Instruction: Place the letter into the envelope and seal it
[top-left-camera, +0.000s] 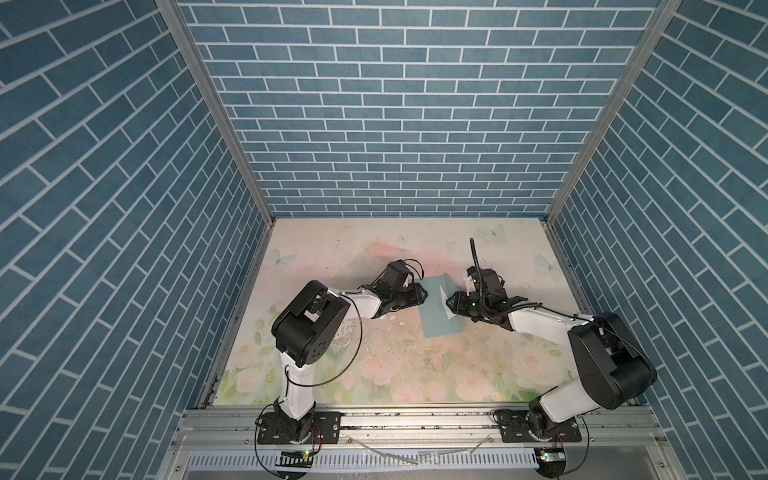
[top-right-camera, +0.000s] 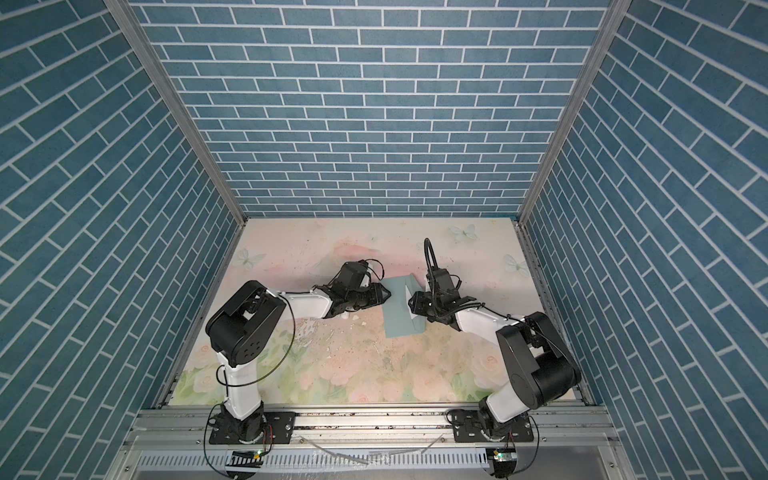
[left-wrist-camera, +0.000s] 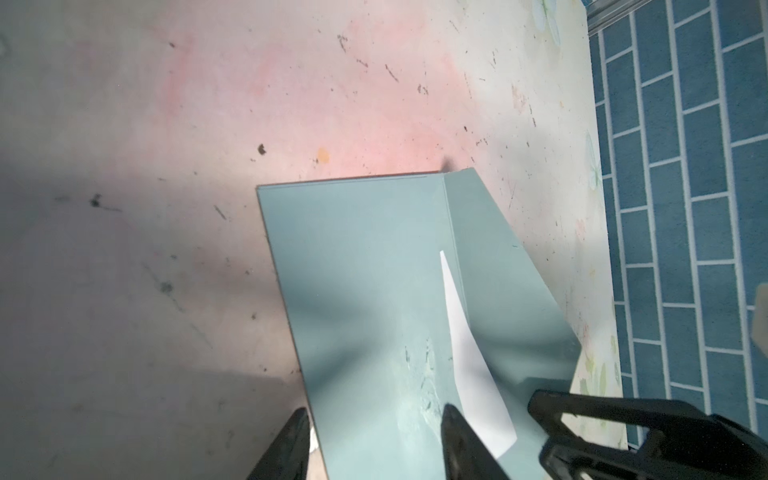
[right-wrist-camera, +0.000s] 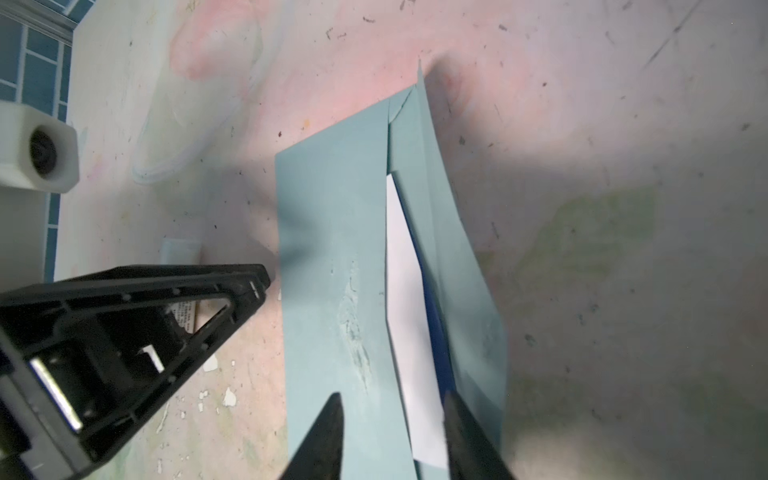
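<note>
The teal envelope (top-left-camera: 436, 322) (top-right-camera: 399, 326) lies flat mid-table between both arms. Its flap (left-wrist-camera: 498, 270) (right-wrist-camera: 451, 249) stands up along the side towards the right arm. The letter (left-wrist-camera: 469, 361) (right-wrist-camera: 405, 291) shows only as a white wedge with a dark blue edge in the envelope's mouth, the rest hidden inside. My left gripper (left-wrist-camera: 376, 413) (top-left-camera: 424, 293) is open. One of its fingers is beside the envelope's edge and the other is over its face. My right gripper (right-wrist-camera: 394, 399) (top-left-camera: 446, 302) is open, its fingers either side of the letter's strip and the raised flap.
The floral table mat (top-left-camera: 374, 257) has scuffs and small white flecks (right-wrist-camera: 228, 397) near the left gripper. Blue brick walls enclose three sides. An aluminium rail (top-left-camera: 415, 419) with both arm bases runs along the front.
</note>
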